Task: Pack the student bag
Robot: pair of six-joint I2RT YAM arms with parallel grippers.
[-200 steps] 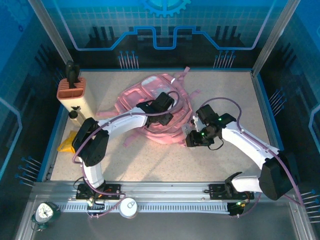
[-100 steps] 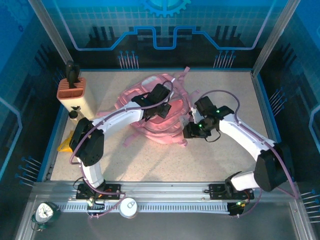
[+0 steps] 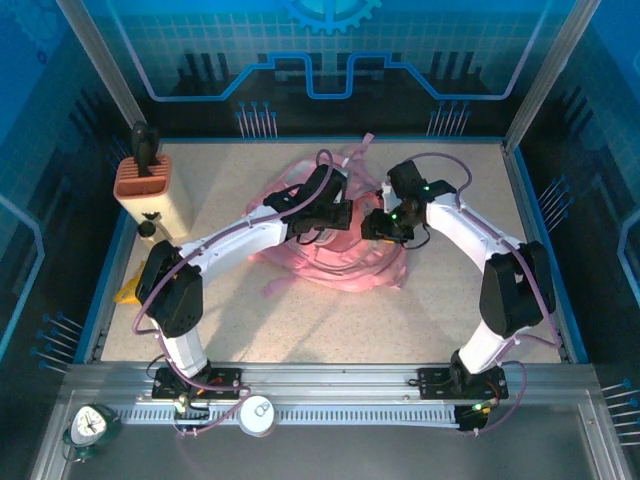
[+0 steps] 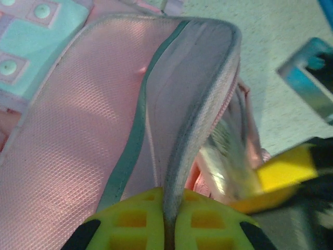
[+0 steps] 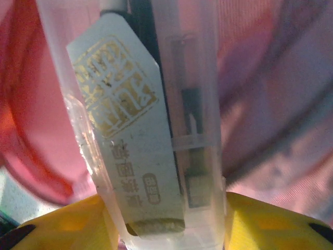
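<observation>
The student bag point(image 3: 330, 262), soft pink fabric, lies mid-table with its straps trailing. My left gripper point(image 3: 335, 205) is shut on the grey zip rim of the bag's opening point(image 4: 192, 120); in the left wrist view the rim runs up from between the yellow-green fingers point(image 4: 170, 200). My right gripper point(image 3: 375, 222) sits just right of it, shut on a clear plastic case point(image 5: 151, 130) with a white, gold-printed label. The case point(image 4: 229, 156) pokes toward the gap beside the raised rim. Pink fabric point(image 5: 281, 78) surrounds the case in the right wrist view.
An orange-topped holder point(image 3: 143, 180) with a dark item stands back left, a small bottle point(image 3: 148, 230) and a yellow thing point(image 3: 132, 290) along the left edge. Speckled tabletop lies open in front.
The left gripper has shut on the bag's rim and drawn it up and back. The right gripper has carried the clear case back and left, up to the bag's opening.
</observation>
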